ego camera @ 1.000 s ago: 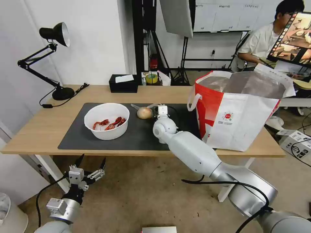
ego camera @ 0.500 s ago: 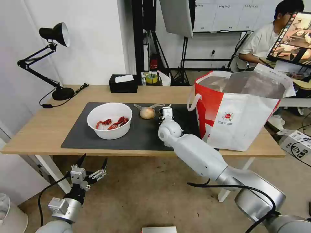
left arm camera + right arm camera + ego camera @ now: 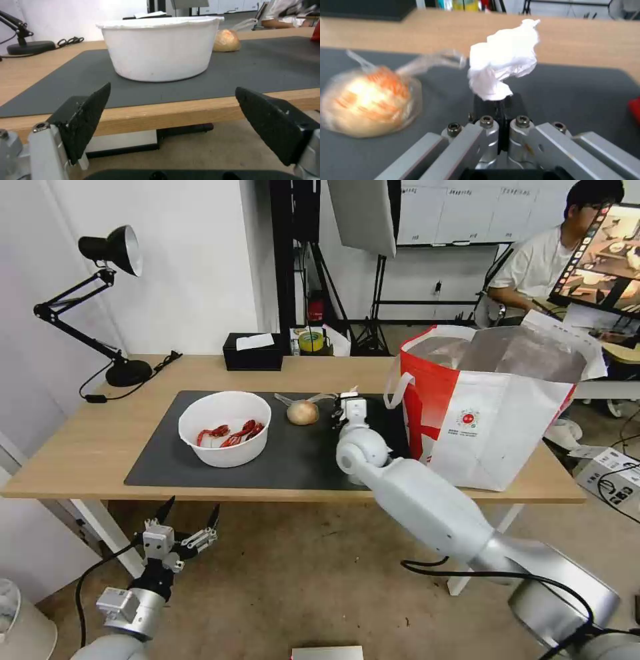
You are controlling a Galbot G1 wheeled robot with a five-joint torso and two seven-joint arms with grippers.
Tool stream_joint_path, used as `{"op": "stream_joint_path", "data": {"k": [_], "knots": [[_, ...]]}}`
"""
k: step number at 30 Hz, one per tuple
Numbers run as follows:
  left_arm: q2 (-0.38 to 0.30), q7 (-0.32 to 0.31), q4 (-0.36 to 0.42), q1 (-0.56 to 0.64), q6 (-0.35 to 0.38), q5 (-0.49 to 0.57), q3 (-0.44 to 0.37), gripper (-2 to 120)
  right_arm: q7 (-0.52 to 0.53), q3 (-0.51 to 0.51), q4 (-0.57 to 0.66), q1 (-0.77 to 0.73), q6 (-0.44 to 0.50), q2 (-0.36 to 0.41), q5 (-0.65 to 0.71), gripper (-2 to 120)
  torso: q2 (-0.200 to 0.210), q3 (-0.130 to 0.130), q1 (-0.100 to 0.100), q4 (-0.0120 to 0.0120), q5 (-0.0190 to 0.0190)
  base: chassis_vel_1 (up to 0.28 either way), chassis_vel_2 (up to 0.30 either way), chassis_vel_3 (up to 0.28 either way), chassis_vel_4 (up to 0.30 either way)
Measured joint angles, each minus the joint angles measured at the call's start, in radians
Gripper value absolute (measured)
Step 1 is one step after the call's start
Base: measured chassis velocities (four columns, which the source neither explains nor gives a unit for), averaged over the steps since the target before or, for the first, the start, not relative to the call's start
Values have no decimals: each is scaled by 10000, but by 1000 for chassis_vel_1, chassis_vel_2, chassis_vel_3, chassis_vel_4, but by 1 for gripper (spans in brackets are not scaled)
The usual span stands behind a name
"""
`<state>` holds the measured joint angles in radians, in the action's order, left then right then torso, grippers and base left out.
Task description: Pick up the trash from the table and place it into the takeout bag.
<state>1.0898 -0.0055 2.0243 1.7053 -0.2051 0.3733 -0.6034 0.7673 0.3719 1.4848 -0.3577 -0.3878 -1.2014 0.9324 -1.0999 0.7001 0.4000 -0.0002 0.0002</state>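
Right wrist view: right end effector (image 3: 498, 103) pinches crumpled tissue (image 3: 502, 58) above mat (image 3: 570, 85).

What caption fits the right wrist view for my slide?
Right gripper shut on crumpled white tissue above the grey mat, bagged tan ball beside.

My left gripper (image 3: 173, 122) is held level in front of the table's (image 3: 140, 117) front edge, its two black fingers (image 3: 88, 117) spread wide apart with nothing between them. Past that edge lies the dark grey mat (image 3: 266, 67), and on it stands the white bowl (image 3: 160, 50). The bagged tan ball (image 3: 226, 40) rests farther back on the mat, beside the bowl.
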Motion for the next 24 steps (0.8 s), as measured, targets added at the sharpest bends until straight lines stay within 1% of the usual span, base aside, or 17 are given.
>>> {"op": "stream_joint_path", "data": {"k": [1,3,4,5,7,9,11,12,13,15,17,18,21,23,24], "knots": [[3,-1,5,4,0,0,-4,100,-9,-57,194,-60,21,109,-1,0,0,0,0,1,0,0,0,0,0],[21,-5,7,16,1,1,-22,100,-195,-315,1154,-376,124,608,20,0,0,-1,0,0,0,0,0,0,0],[21,-5,7,16,1,1,-22,100,-195,-315,1154,-376,124,608,20,0,0,-1,0,0,0,0,0,0,0],[24,-5,7,17,1,1,-25,100,-286,-424,1502,-503,175,775,42,0,0,-1,0,1,0,0,0,0,0],[33,-8,6,22,1,2,-27,100,-623,-787,2445,-917,360,1173,48,0,-1,-2,0,-1,-2,0,0,0,0],[34,-8,8,25,1,1,-27,100,-701,-870,2615,-1007,403,1235,33,0,-1,-2,0,1,0,0,0,0,0],[32,-13,47,58,10,2,-33,100,-1201,-1318,3371,-1531,721,1532,-262,0,0,-2,-1,1,-1,0,0,0,0],[32,-13,47,58,10,2,-33,100,-1201,-1318,3371,-1531,721,1532,-262,0,0,-2,-1,1,-1,0,0,0,0],[32,-15,62,68,10,1,-41,100,-1336,-1408,3513,-1649,817,1599,-405,0,-1,-2,-1,1,-1,0,0,0,0],[31,-18,129,126,21,-1,-64,100,-1958,-1805,4025,-2123,1295,1923,-1342,0,-1,-2,-1,2,-2,0,0,0,0],[31,-18,140,137,23,-3,-71,100,-2100,-1922,4141,-2239,1400,2002,-1571,0,-1,-2,-1,1,-1,0,0,0,0],[28,-18,169,159,26,-6,-88,100,-2323,-2175,4358,-2444,1597,2166,-2001,0,0,-2,-1,0,1,0,0,0,0],[28,-18,191,179,27,-10,-101,100,-2457,-2431,4539,-2596,1749,2319,-2324,0,-1,-2,-1,1,0,0,0,0,0],[30,-19,235,210,27,-23,-108,100,-2480,-3085,5018,-2900,1916,2673,-2798,0,-1,-2,-1,1,0,0,0,0,0],[33,-19,243,212,27,-30,-103,100,-2404,-3249,5151,-2953,1918,2761,-2884,0,0,-2,0,2,0,0,0,0,0]]}}
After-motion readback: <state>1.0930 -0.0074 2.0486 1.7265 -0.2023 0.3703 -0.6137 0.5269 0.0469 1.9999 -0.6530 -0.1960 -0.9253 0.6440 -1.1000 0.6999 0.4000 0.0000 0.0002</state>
